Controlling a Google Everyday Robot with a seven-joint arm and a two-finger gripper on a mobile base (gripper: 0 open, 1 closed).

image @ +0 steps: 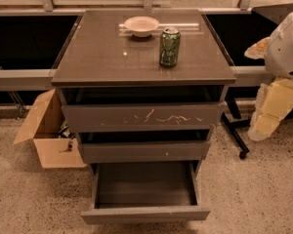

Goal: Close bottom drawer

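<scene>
The bottom drawer (pixel 145 213) is a dark grey shallow tray with a slim plain front. It stands pulled far out of the grey cabinet (pixel 136 57), and its inside is empty. Above it is the middle drawer front (pixel 144 151) with a small white chip, a little way out. Above that is the taller scratched front (pixel 141 117). My gripper (pixel 267 116), with yellowish pads on a white arm, hangs at the right edge of the camera view. It is to the right of the cabinet at about upper drawer height, apart from it and well above the bottom drawer.
A green can (pixel 169 47) and a white bowl (pixel 141 25) stand on the cabinet top. An open cardboard box (pixel 48 133) sits on the floor to the left. A black wheeled stand leg (pixel 234 135) lies on the floor to the right. A railing and dark panels run behind.
</scene>
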